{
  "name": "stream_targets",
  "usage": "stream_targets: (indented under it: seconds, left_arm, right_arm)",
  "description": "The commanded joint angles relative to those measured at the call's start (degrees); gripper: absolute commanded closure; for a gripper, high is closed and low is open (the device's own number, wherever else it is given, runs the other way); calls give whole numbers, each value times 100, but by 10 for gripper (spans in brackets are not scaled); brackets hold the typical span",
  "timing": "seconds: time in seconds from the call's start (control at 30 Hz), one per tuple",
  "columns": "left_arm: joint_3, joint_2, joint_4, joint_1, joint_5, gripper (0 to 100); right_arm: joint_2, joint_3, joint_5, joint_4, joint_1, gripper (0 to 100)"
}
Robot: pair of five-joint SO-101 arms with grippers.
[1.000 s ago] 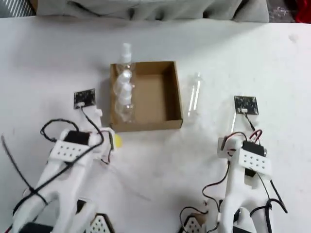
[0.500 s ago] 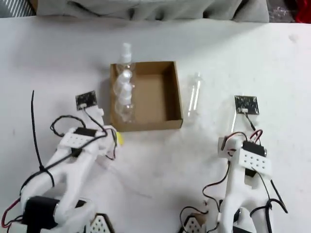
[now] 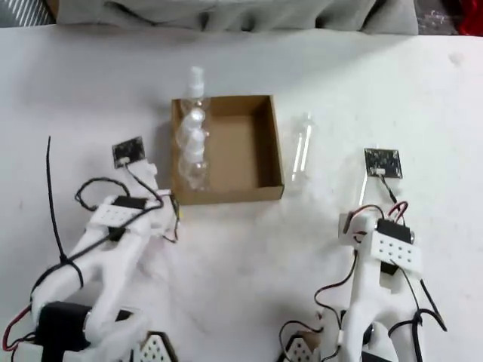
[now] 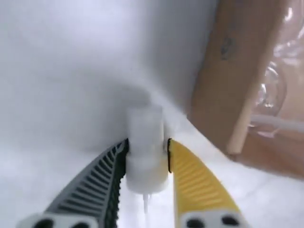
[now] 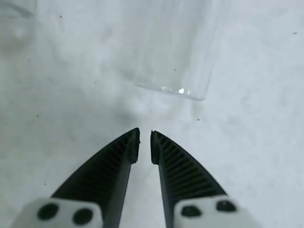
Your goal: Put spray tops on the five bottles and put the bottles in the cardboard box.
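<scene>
My left gripper [image 4: 146, 154] is shut on a white spray top [image 4: 145, 142], holding it by its sides just above the white table. It sits close to the front left corner of the cardboard box [image 3: 238, 143], whose brown wall [image 4: 237, 71] rises beside it. Several clear bottles [image 3: 192, 143] with spray tops lie along the box's left wall. Two more clear bottles lie on the table right of the box, and the base [image 5: 173, 52] of the right-hand one is just ahead of my right gripper [image 5: 145, 142]. That gripper is shut with nothing in it.
The left arm [image 3: 113, 234] and the right arm [image 3: 377, 249] stand at the near side of the table [image 3: 377, 68]. A crumpled grey cloth [image 3: 226, 15] runs along the far edge. Cables loop around both arms.
The left arm has swung and shifted slightly left by the box's front left corner, and its yellow finger is now tucked under the arm. The right arm has not moved.
</scene>
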Motion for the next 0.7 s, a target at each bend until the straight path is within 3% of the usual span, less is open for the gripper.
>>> stream_targets:
  seconds: [0.0, 0.23, 0.5, 0.67]
  left_arm:
    - [-193, -13, -132, -330, -193, 980]
    - [-229, -22, -132, -690, -703, 980]
    - [-229, -22, 26, -664, -730, 980]
    - [-229, -22, 53, -664, -1081, 980]
  right_arm:
    - [4, 26, 18, -66, -48, 981]
    - [-75, -62, 18, 154, -22, 981]
    - [-453, -1864, -35, 2360, -22, 981]
    - [-418, -2787, -44, 2835, -13, 980]
